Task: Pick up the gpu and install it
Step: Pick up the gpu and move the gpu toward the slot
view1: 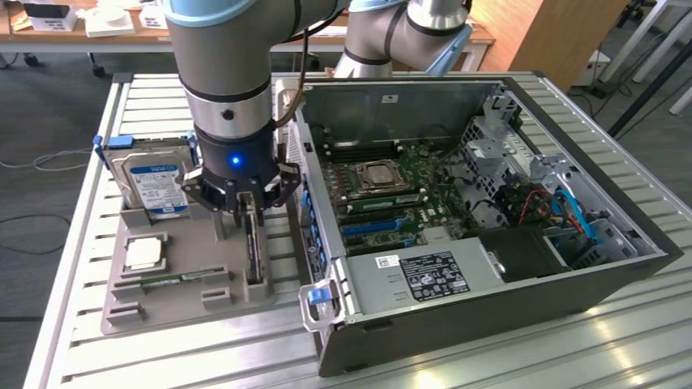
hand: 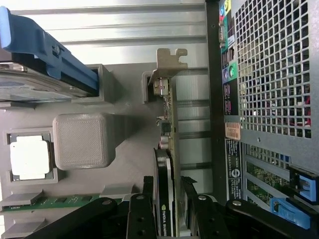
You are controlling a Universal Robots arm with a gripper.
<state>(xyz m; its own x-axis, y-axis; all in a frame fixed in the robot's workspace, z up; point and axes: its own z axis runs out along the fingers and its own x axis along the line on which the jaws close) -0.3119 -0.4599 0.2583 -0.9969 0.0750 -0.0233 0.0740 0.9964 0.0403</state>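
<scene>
Gripper (view1: pixel 251 219) (hand: pixel 167 188) is positioned low over the grey holder tray (view1: pixel 184 251) (hand: pixel 124 149), directly above the graphics card (view1: pixel 254 258) (hand: pixel 168 149). The card stands on edge in its slot in the tray, on the side nearest the computer case (view1: pixel 605 275) (hand: pixel 269 74), with its metal bracket (hand: pixel 169 62) at the end away from the gripper. The jaws are drawn in close, one finger on each side of the card's upper edge. Whether the pads actually press on the card cannot be told, and the card appears seated in the tray. Also in the tray: a hard drive (view1: pixel 157 182) (hand: pixel 30 84) upright in a blue carrier, a square processor chip (view1: pixel 144 253) (hand: pixel 29 157), and a green memory stick (view1: pixel 173 279) (hand: pixel 50 203) standing on edge. The case lies open on the slatted metal table (view1: pixel 540 356), just beside the tray, with its motherboard (view1: pixel 400 194) exposed.
</scene>
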